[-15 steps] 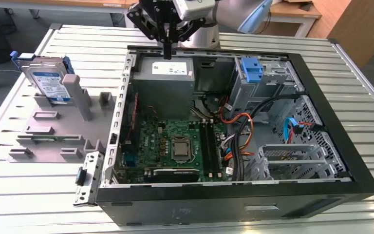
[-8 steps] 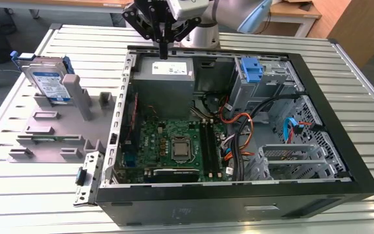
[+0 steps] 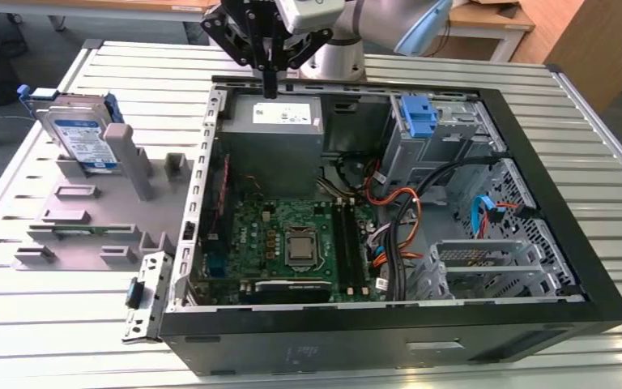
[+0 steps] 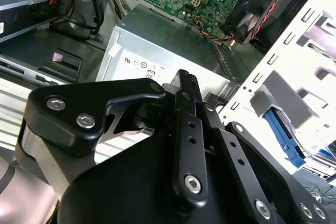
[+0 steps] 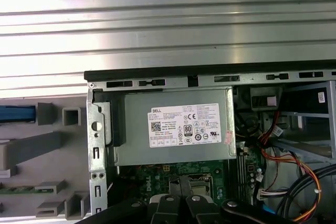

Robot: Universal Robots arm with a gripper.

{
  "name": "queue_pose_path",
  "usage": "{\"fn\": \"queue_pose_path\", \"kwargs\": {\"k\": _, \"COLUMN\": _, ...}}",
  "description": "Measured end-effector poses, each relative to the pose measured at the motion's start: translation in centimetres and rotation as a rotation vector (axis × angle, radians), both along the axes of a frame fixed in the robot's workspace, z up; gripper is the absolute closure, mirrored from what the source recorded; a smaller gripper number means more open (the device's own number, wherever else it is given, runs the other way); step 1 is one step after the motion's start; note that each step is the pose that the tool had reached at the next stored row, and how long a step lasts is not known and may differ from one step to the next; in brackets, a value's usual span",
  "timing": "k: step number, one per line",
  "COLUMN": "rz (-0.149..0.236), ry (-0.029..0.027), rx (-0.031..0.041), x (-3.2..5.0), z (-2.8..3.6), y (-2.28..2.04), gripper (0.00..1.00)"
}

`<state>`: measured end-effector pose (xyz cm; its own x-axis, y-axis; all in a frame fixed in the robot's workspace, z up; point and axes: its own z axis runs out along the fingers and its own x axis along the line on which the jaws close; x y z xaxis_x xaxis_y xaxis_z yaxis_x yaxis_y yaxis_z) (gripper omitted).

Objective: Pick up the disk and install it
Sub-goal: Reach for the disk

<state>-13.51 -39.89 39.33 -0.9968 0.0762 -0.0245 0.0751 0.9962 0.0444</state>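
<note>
The disk is a silver drive with a white-and-blue label in a blue carrier. It stands upright in the grey holder rack on the exterior view's left, outside the computer case. A blue edge of the disk shows beside the rack in the first wrist view. My gripper hangs over the back wall of the open case, just above the grey power supply box. Its black fingers are pressed together, shut on nothing. The gripper is well apart from the disk, to its right in the exterior view.
Inside the case lie a green motherboard, bundled orange and black cables, a blue plastic bracket at the back and metal drive cages. The case and rack sit on a ribbed metal table. The power supply label faces up.
</note>
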Motion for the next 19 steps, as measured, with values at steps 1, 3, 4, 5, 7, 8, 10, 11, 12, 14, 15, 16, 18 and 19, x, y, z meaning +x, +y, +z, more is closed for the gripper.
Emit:
{"fn": "queue_pose_path", "kwargs": {"k": 1, "rz": 0.0, "ry": 0.0, "rx": -0.0001, "x": -0.03, "z": 0.0, "y": 0.0, "gripper": 0.89}}
{"fn": "queue_pose_path", "kwargs": {"k": 3, "rz": 0.0, "ry": -0.0001, "rx": 0.0001, "x": -0.14, "z": 0.0, "y": -0.01, "gripper": 0.89}}
{"fn": "queue_pose_path", "kwargs": {"k": 4, "rz": 0.0, "ry": 0.0, "rx": 0.0, "x": -0.22, "z": 0.0, "y": 0.0, "gripper": 0.89}}
{"fn": "queue_pose_path", "kwargs": {"k": 5, "rz": 0.0, "ry": 0.0, "rx": 0.0, "x": -0.32, "z": 0.0, "y": 0.0, "gripper": 0.89}}
{"fn": "queue_pose_path", "kwargs": {"k": 7, "rz": 0.0, "ry": 0.0, "rx": -0.0001, "x": -0.55, "z": 0.0, "y": 0.0, "gripper": 0.89}}
{"fn": "queue_pose_path", "kwargs": {"k": 8, "rz": 0.0, "ry": 0.0, "rx": 0.0, "x": -0.66, "z": -0.01, "y": 0.0, "gripper": 0.89}}
{"fn": "queue_pose_path", "kwargs": {"k": 10, "rz": 0.0, "ry": 0.0, "rx": 0.0, "x": -0.88, "z": -0.01, "y": 0.0, "gripper": 0.89}}
{"fn": "queue_pose_path", "kwargs": {"k": 11, "rz": 0.0, "ry": 0.0, "rx": -0.0001, "x": -0.98, "z": -0.01, "y": 0.0, "gripper": 0.89}}
{"fn": "queue_pose_path", "kwargs": {"k": 12, "rz": 0.0, "ry": 0.0, "rx": 0.0, "x": -1.1, "z": -0.01, "y": 0.0, "gripper": 0.89}}
{"fn": "queue_pose_path", "kwargs": {"k": 14, "rz": 0.0, "ry": 0.0, "rx": 0.0, "x": -1.37, "z": -0.02, "y": 0.0, "gripper": 0.89}}
{"fn": "queue_pose_path", "kwargs": {"k": 15, "rz": 0.0, "ry": 0.0, "rx": 0.0, "x": -1.53, "z": -0.02, "y": 0.0, "gripper": 0.89}}
{"fn": "queue_pose_path", "kwargs": {"k": 16, "rz": 0.0, "ry": 0.0, "rx": 0.0, "x": -1.72, "z": -0.02, "y": 0.0, "gripper": 0.89}}
{"fn": "queue_pose_path", "kwargs": {"k": 18, "rz": 0.0, "ry": 0.0, "rx": 0.0, "x": -2.02, "z": -0.03, "y": 0.0, "gripper": 0.89}}
{"fn": "queue_pose_path", "kwargs": {"k": 19, "rz": 0.0, "ry": 0.0, "rx": 0.0, "x": -2.17, "z": -0.03, "y": 0.0, "gripper": 0.89}}
